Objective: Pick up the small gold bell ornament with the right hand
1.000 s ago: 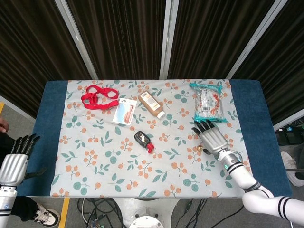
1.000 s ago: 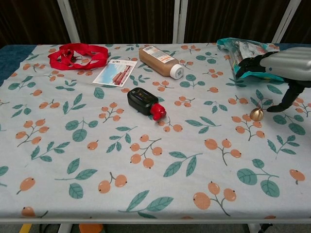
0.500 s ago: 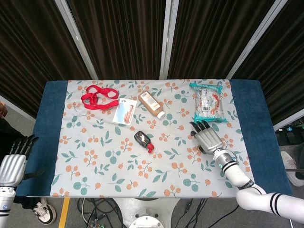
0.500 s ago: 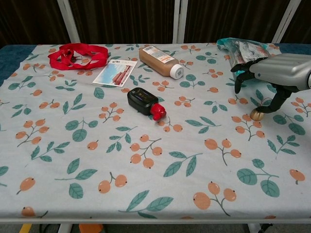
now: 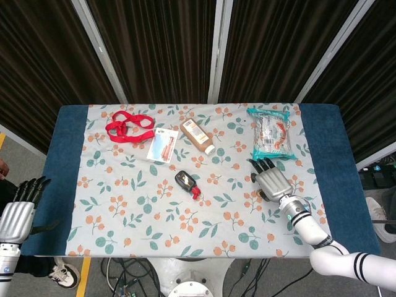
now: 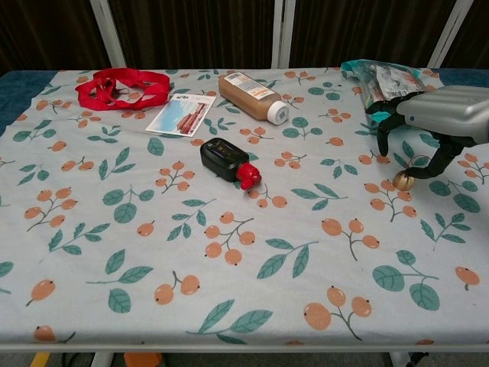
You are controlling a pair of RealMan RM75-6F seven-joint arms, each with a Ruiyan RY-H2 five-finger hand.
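The small gold bell sits on the floral cloth at the right side of the chest view. My right hand arches over it: the fingers point down on the bell's left, and the thumb curls in close on its right. I see no hold on the bell. From the head view my right hand covers the bell partly. My left hand hangs off the table's left edge, fingers straight and apart, holding nothing.
A teal snack packet lies just beyond my right hand. Toward the middle lie a black device with a red cap and a brown bottle. A card and a red ribbon lie at the back left.
My right hand has moved left over the bell, which showed beside it in the head view a second ago. Its fingers have tipped downward and the thumb has come closer to the bell.
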